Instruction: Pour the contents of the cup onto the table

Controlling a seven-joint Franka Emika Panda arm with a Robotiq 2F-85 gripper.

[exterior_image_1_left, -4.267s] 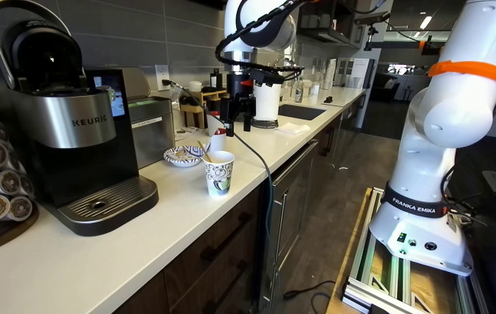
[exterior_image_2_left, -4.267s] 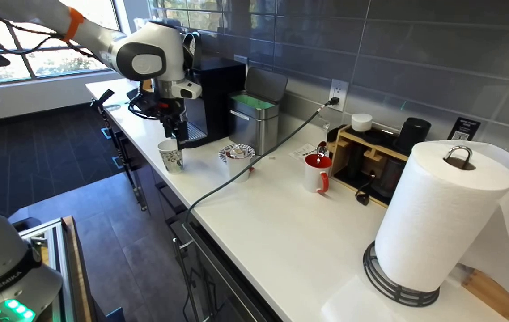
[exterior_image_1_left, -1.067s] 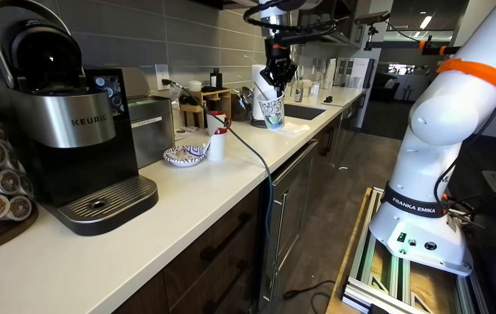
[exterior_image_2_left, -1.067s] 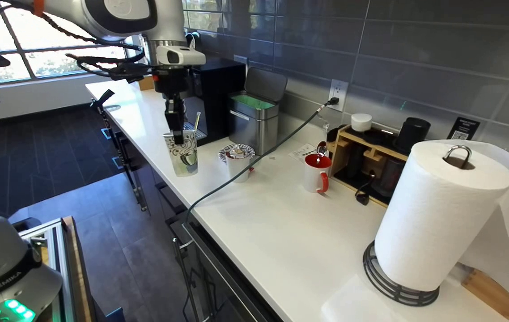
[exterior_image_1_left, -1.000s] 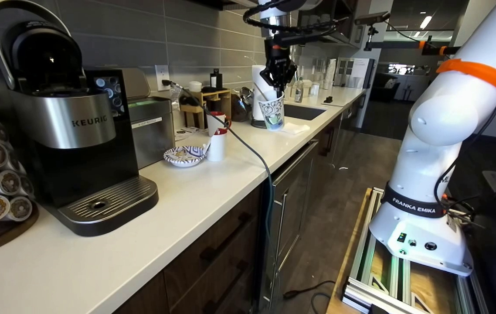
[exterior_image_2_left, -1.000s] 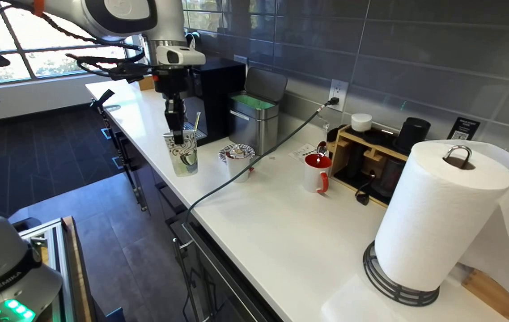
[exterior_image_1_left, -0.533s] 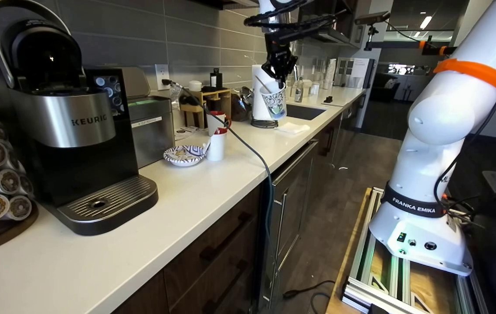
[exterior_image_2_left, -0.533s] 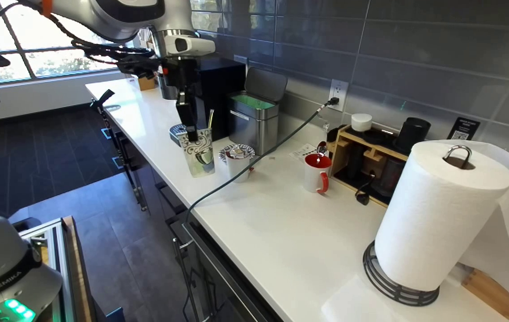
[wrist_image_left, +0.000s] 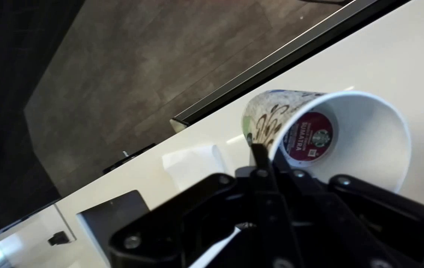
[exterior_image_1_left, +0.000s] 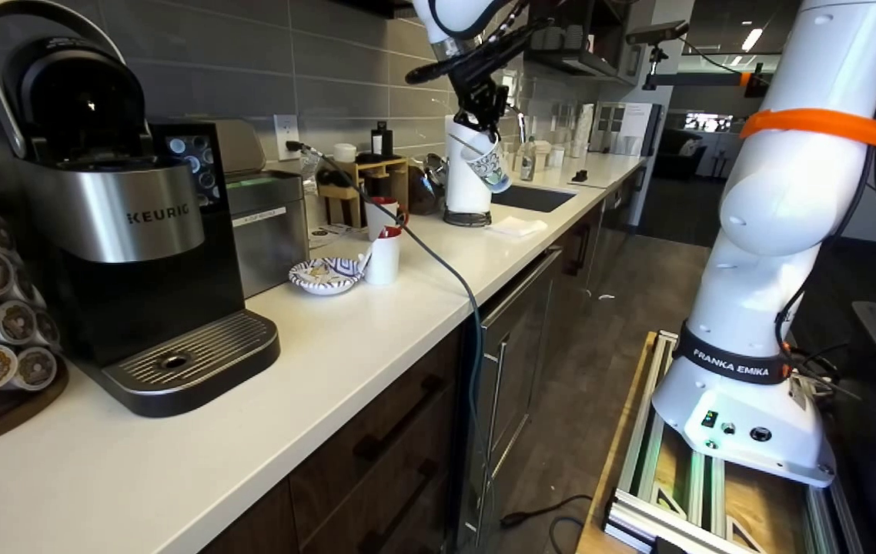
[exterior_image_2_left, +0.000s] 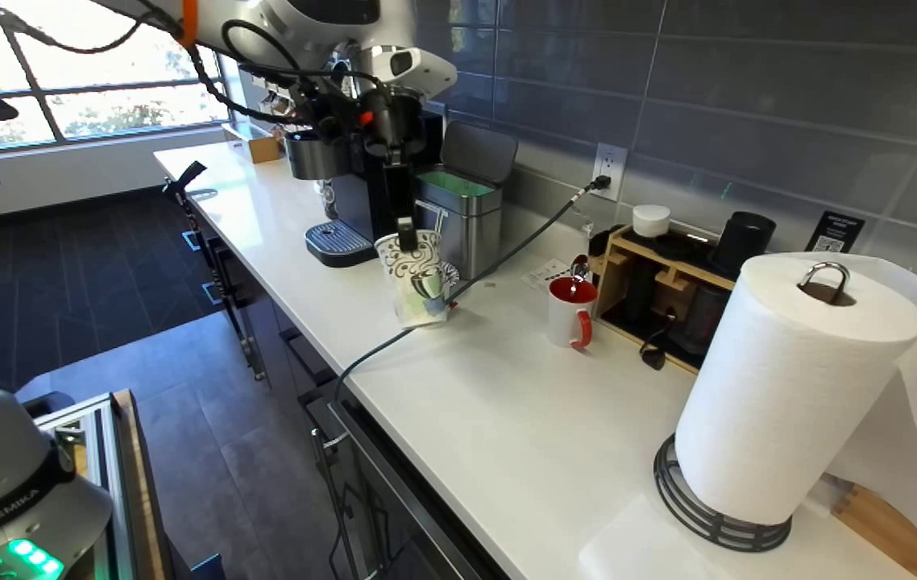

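The patterned white paper cup (exterior_image_1_left: pixel 489 169) hangs tilted above the table (exterior_image_1_left: pixel 330 354), its mouth toward the coffee machine side. My gripper (wrist_image_left: pixel 270 154) is shut on the cup wall at the rim, with one finger inside and one outside. In the wrist view I look into the cup (wrist_image_left: pixel 372 134). A coffee pod (wrist_image_left: pixel 310 137) with a dark red lid marked SUMATRA lies at its bottom. A thin stick (exterior_image_1_left: pixel 466 145) pokes out of the mouth. Elsewhere, the cup (exterior_image_2_left: pixel 414 278) shows beneath the gripper (exterior_image_2_left: pixel 408 234), near the cord.
A power cord (exterior_image_2_left: pixel 523 246) crosses the counter close by the cup. Around stand a coffee machine (exterior_image_1_left: pixel 153 211), a patterned bowl (exterior_image_1_left: pixel 322 285), a white mug (exterior_image_1_left: pixel 382 261), a red-handled mug (exterior_image_2_left: pixel 567 318) and a paper-towel roll (exterior_image_2_left: pixel 797 387). A sink (exterior_image_1_left: pixel 534 198) lies beyond.
A few seconds ago the cup stood on the counter; it has since been gripped and lifted. Within the last second it tips from near upright, its base swinging out, while the arm shifts sideways.
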